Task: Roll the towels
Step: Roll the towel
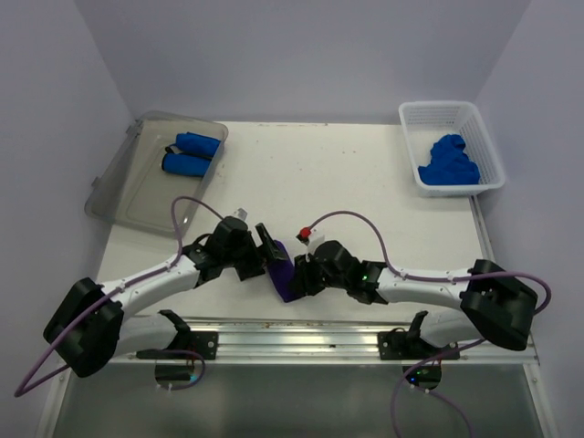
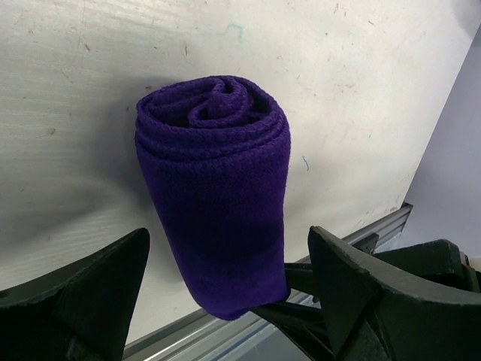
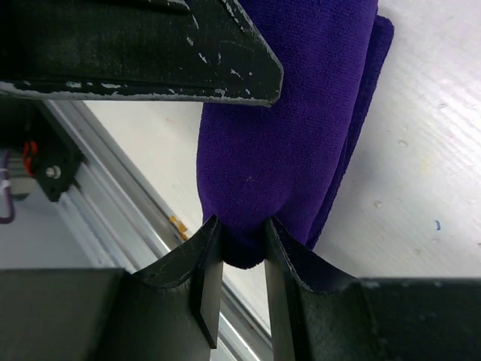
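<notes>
A purple towel, rolled into a tight cylinder, sits at the table's front edge between both arms. In the left wrist view the roll shows its spiral end. My left gripper is open, its fingers spread on either side of the roll without pressing it. My right gripper is shut on the roll's near end. In the right wrist view its jaws pinch the purple towel. One finger of the left gripper crosses the top of that view.
A clear plastic bin at the back left holds two rolled blue towels. A white basket at the back right holds crumpled blue towels. A metal rail runs along the table's front edge.
</notes>
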Action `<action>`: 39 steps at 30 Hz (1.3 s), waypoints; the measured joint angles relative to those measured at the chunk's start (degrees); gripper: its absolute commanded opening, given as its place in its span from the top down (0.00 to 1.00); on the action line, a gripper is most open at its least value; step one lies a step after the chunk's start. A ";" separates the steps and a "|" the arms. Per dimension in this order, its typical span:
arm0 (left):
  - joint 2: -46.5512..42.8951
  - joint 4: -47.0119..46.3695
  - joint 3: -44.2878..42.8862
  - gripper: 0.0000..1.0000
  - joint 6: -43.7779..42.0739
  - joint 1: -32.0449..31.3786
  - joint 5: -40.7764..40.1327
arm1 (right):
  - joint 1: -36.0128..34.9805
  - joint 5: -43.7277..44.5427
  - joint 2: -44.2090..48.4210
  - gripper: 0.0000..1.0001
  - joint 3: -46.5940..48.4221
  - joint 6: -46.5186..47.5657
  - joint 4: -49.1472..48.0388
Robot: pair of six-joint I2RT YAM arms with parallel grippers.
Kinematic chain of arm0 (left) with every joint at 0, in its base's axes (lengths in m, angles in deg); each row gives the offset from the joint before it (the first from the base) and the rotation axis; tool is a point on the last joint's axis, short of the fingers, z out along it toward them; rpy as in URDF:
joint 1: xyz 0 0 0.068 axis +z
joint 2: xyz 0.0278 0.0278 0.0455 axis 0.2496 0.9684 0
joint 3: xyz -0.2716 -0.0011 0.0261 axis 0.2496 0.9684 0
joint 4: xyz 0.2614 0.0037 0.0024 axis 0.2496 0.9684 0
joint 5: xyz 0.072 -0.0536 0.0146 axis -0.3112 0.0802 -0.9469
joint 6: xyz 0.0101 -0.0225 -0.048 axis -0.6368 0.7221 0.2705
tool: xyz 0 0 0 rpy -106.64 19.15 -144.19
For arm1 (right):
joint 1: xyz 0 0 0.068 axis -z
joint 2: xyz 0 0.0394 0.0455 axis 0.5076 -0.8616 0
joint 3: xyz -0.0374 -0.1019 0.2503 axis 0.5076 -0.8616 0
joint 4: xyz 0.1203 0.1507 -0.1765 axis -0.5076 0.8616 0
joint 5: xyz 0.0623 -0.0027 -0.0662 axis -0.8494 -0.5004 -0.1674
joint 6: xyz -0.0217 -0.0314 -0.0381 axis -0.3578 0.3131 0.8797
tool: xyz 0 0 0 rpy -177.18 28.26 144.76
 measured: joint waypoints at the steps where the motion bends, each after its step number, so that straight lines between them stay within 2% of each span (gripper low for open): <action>1: 0.28 -0.35 0.26 0.12 0.02 0.00 0.11 | 0.52 -0.98 0.11 0.71 -0.76 -0.87 -1.20; 13: 4.11 -4.83 1.90 0.16 0.24 0.00 2.21 | 8.17 -12.20 0.11 0.71 -8.63 -10.01 -14.73; 19: 5.18 -8.20 3.28 0.22 0.57 0.00 2.75 | 10.86 -17.62 -4.76 0.72 -11.50 -15.41 -25.07; 27: 8.09 -10.99 3.45 0.23 0.70 0.00 3.58 | 12.44 -22.75 -11.61 0.72 -13.46 -21.18 -36.76; 28: 8.46 -11.26 3.45 0.24 0.70 0.00 3.69 | 12.48 -23.04 -12.11 0.72 -13.49 -21.55 -37.51; 29: 8.81 -11.45 3.45 0.31 0.70 0.00 3.85 | 12.52 -23.26 -12.46 0.72 -13.49 -21.75 -37.94; 31: 9.49 -11.82 3.43 0.37 0.79 0.00 4.09 | 12.55 -23.63 -13.09 0.72 -13.53 -22.23 -38.86; 32: 9.73 -12.00 3.43 0.44 0.74 0.00 4.26 | 12.55 -23.87 -13.33 0.72 -13.55 -22.47 -39.23; 35: 10.14 -12.44 3.41 0.48 0.68 0.00 4.48 | 12.63 -24.22 -13.88 0.71 -13.55 -22.80 -39.95; 37: 10.38 -12.48 3.26 0.47 0.70 0.00 4.52 | 12.70 -24.33 -14.19 0.70 -13.55 -22.95 -40.24; 39: 10.67 -12.50 3.04 0.32 0.59 0.00 4.57 | 12.76 -24.39 -14.36 0.70 -13.55 -22.99 -40.46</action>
